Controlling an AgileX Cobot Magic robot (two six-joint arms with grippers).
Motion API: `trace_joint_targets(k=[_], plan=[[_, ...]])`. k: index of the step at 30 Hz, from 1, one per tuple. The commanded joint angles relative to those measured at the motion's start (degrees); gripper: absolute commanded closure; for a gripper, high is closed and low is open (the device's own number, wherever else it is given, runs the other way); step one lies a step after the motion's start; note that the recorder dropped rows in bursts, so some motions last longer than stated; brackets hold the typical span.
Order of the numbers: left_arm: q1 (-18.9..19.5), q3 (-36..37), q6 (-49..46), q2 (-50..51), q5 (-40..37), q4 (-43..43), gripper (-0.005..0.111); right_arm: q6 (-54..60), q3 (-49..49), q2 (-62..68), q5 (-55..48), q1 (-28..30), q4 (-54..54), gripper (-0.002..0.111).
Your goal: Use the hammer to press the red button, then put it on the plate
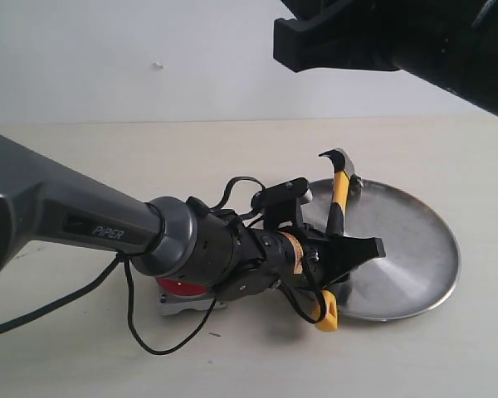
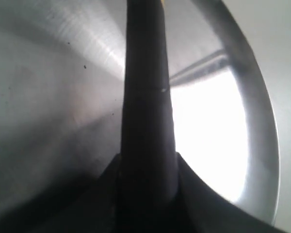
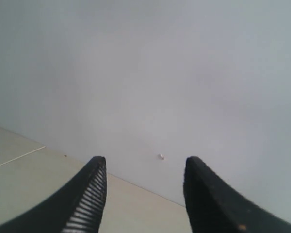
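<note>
Left arm (image 1: 66,220) stretched low across the table (image 1: 232,149) from the left, wrist roughly level, left gripper (image 1: 339,247) clamped on the black grip of the hammer (image 1: 340,192). The hammer runs along the left edge of the plate (image 1: 407,249), dark head by the far rim, yellow end past the near rim; resting or just above it, cannot tell. Red button (image 1: 179,288) mostly hidden under that arm's wrist, near the plate; right gripper (image 3: 145,194) held high, jaws wide with nothing between, facing the wall (image 3: 184,73).
</note>
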State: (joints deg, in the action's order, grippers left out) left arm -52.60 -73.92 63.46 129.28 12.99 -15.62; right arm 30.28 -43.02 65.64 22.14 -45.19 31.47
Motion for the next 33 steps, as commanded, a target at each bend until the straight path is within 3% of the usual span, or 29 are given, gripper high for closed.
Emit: trace_joint_targets(k=[1,7,16,22,27,29,33], plan=[[0.0,-0.7,-1.6,-0.8,3.2,-0.4,0.084,-0.1,-0.2,-0.3,0.3,0.3,-0.4,0.060],[0.0,-0.7,-1.6,-0.8,3.2,-0.4,0.062,-0.1,-0.2,-0.3,0.3,0.3,-0.4,0.060],[0.0,-0.7,-1.6,-0.8,3.4,-0.6,0.058,-0.1,-0.2,-0.3,0.3,0.3,-0.3,0.060],[0.0,-0.7,-1.6,-0.8,3.4,-1.7,0.032,-0.1,-0.2,-0.3,0.3,0.3,-0.3,0.060],[0.1,-0.7,-2.9,-5.2,2.2,-2.8,0.039,-0.1,-0.2,-0.3,0.3,0.3,-0.3,0.060],[0.1,-0.7,-3.4,-9.2,-0.2,-7.8,0.041,-0.1,-0.2,-0.3,0.3,0.3,-0.3,0.060],[0.1,-0.7,-3.4,-14.8,-16.7,-12.9,0.044,-0.1,-0.2,-0.3,0.3,0.3,-0.3,0.060]])
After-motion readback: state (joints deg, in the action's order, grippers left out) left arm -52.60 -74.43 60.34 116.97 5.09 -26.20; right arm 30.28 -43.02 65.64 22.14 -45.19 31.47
